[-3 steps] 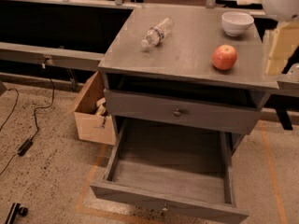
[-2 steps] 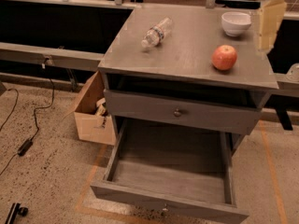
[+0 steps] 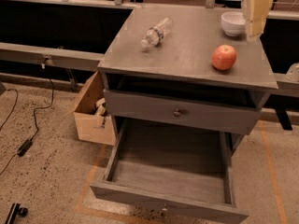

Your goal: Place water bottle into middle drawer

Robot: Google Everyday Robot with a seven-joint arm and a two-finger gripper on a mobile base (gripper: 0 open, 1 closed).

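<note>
The water bottle (image 3: 156, 32), small, clear and crinkled, lies on its side on the grey cabinet top (image 3: 187, 55), towards the back left. The middle drawer (image 3: 170, 174) is pulled wide out below, and nothing shows inside it. My gripper (image 3: 257, 8), pale beige, hangs at the top right, just right of the white bowl (image 3: 232, 22) and far to the right of the bottle. It holds nothing that I can see.
A red apple (image 3: 224, 57) sits on the top's right side, in front of the bowl. The upper drawer front (image 3: 180, 112) with its round knob is slightly open. An open cardboard box (image 3: 91, 111) stands left of the cabinet. A cable (image 3: 28, 139) runs over the floor.
My gripper has moved left and up, from the right edge of the view to beside the white bowl. The bottle, apple and drawer have not moved.
</note>
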